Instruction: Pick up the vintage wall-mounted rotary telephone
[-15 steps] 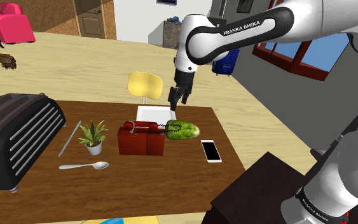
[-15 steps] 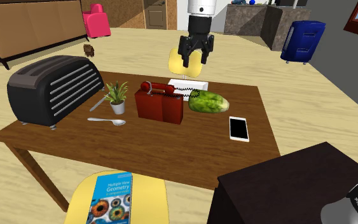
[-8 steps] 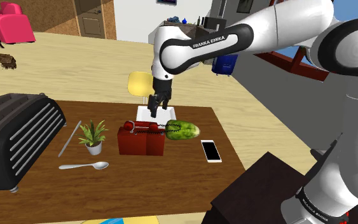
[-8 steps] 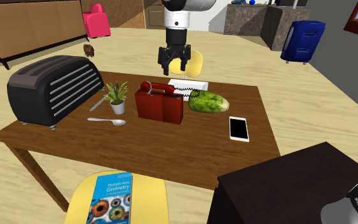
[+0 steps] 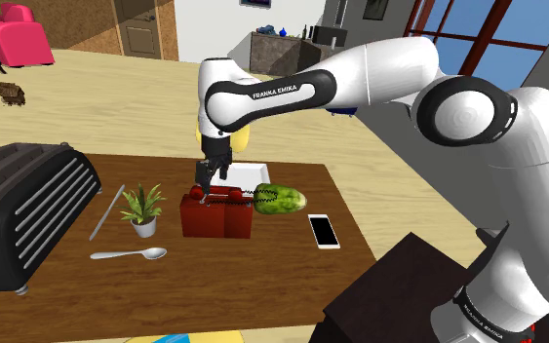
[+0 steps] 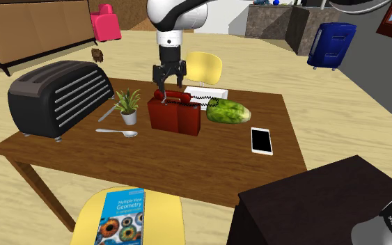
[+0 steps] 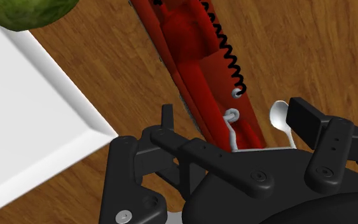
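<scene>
The telephone (image 5: 216, 215) is a dark red box with a handset on top and a black coiled cord, standing mid-table between a potted plant and a green melon. It also appears as the telephone (image 6: 175, 115) and, from above, the telephone (image 7: 196, 57). My gripper (image 5: 205, 185) hangs just over the phone's top, at its end toward the shoulder view's left. The gripper (image 6: 167, 85) points straight down. In the wrist view the gripper (image 7: 234, 118) is open, its fingers apart on either side of the phone's end and touching nothing.
On the wooden table (image 5: 262, 273) stand a black toaster (image 5: 23, 209), a potted plant (image 5: 143, 209), a spoon (image 5: 126, 254), a green melon (image 5: 280, 199), a smartphone (image 5: 324, 231) and a white tray (image 5: 243, 173). A yellow chair (image 6: 202, 67) stands behind the table; the dark stand (image 6: 306, 202) is in front.
The arm swung toward the shoulder view's left and came down, from above the white tray to just over the phone's top. The fingers stayed apart.
</scene>
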Available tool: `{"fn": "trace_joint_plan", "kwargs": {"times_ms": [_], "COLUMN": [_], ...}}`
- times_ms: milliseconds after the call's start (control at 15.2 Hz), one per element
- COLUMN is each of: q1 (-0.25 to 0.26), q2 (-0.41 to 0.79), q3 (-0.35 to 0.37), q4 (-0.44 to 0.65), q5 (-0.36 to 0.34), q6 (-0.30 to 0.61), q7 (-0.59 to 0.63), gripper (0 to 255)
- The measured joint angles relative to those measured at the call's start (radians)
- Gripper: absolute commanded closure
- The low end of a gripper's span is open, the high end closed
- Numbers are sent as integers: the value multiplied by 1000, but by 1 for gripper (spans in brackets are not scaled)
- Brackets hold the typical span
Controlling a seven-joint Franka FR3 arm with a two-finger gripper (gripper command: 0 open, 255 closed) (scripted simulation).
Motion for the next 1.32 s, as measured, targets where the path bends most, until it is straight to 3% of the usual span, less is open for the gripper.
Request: {"fn": "trace_joint_plan", "kwargs": {"times_ms": [462,528,1320], "q1": [5,5,7], "q2": [50,53,51], "q3": [-5,-5,-4], "q4": [-10,-11,-3], "q5": [-8,-8,-8], "q6": [59,62,52], "q7": [-3,-3,-1], "gripper": [0,255,255]}}
